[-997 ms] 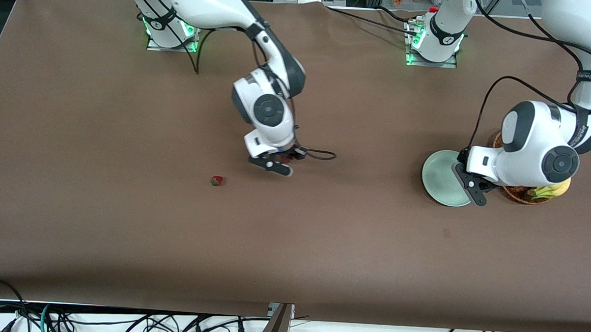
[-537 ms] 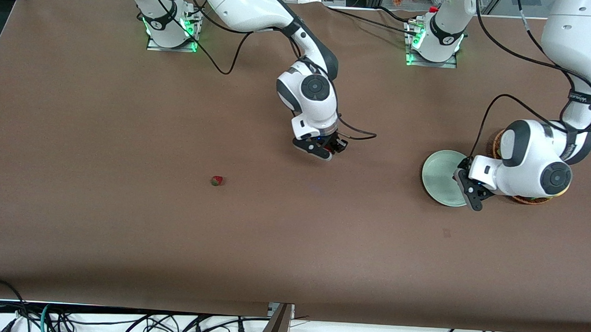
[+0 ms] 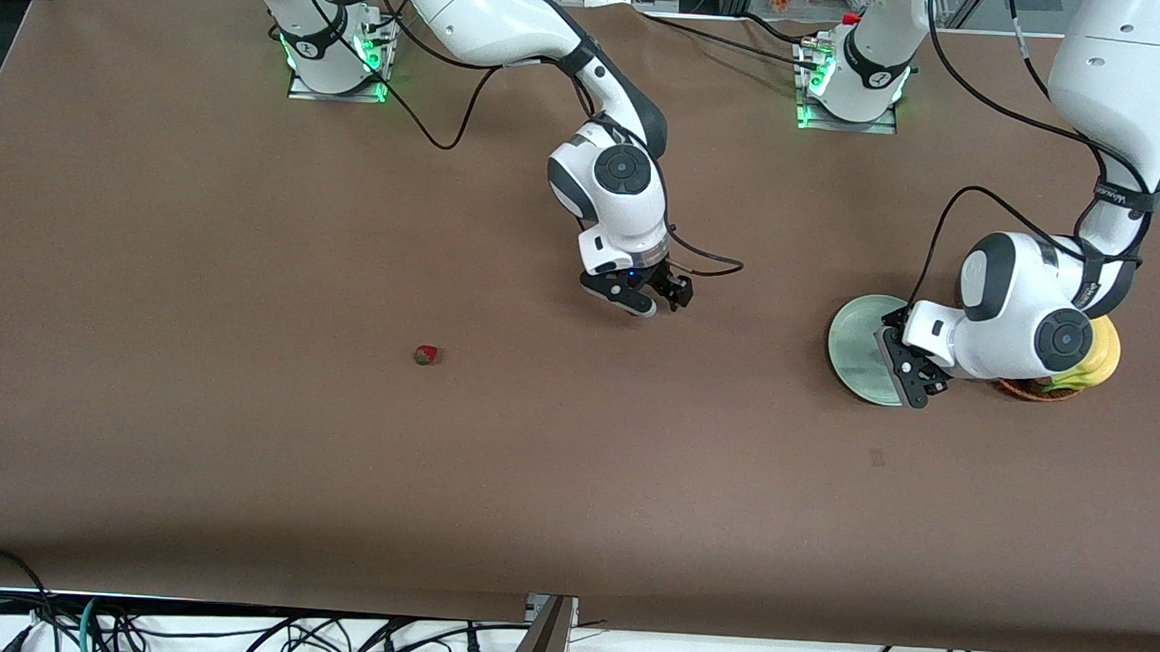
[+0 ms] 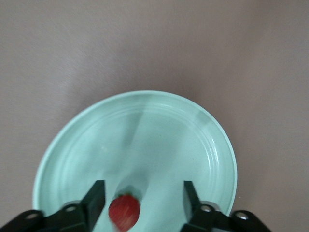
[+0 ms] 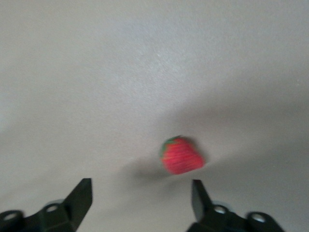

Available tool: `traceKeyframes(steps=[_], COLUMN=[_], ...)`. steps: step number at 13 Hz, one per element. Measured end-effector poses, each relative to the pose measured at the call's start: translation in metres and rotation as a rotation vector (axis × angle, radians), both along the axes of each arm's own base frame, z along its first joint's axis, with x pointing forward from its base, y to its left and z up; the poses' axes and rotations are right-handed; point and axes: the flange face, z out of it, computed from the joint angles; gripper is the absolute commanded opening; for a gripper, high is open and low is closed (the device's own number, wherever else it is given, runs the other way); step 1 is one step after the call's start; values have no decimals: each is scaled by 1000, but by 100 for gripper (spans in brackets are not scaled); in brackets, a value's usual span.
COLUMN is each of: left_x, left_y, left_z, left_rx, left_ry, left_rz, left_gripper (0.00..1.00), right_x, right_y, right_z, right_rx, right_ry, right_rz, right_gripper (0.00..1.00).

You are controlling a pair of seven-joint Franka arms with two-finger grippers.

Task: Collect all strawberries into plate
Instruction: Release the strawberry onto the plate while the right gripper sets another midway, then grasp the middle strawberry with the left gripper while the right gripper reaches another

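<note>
The left pincer (image 4: 140,203) hangs over the mint-green plate (image 3: 854,347) at the left arm's end of the worktop (image 3: 247,469), its fingers spread with a strawberry (image 4: 124,212) loose between them, just above the dish. The right pincer (image 3: 660,298) is over the middle of the worktop, fingers wide apart, and another strawberry (image 5: 181,155) lies below it, free of both fingers. A third strawberry (image 3: 426,355) lies alone toward the right arm's end. A basket (image 3: 1026,388) with a banana (image 3: 1090,368) sits beside the plate.
</note>
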Motion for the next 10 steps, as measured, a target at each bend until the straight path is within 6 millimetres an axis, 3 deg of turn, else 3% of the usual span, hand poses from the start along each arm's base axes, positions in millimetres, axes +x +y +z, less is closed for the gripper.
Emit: traceKeyframes(steps=[2,4,7,10], left_x=[6,8,9,2], left_y=[-14,-31,-66,-150], left_z=[33,66,83,87], left_rx=[-16,-58,-105,-87], left_ry=[-18,2,37,54], left_rz=[-7,40,177,358], left_gripper=[100,100,100,100], right_x=[16,43,96,144], right_y=[-15,-52,-136,-228], right_z=[27,66,107,111], right_rx=[-61,-148,-243,-270], right_ry=[15,45,126,161], right_rz=[18,104,272,447], right_gripper=[99,99,99,99])
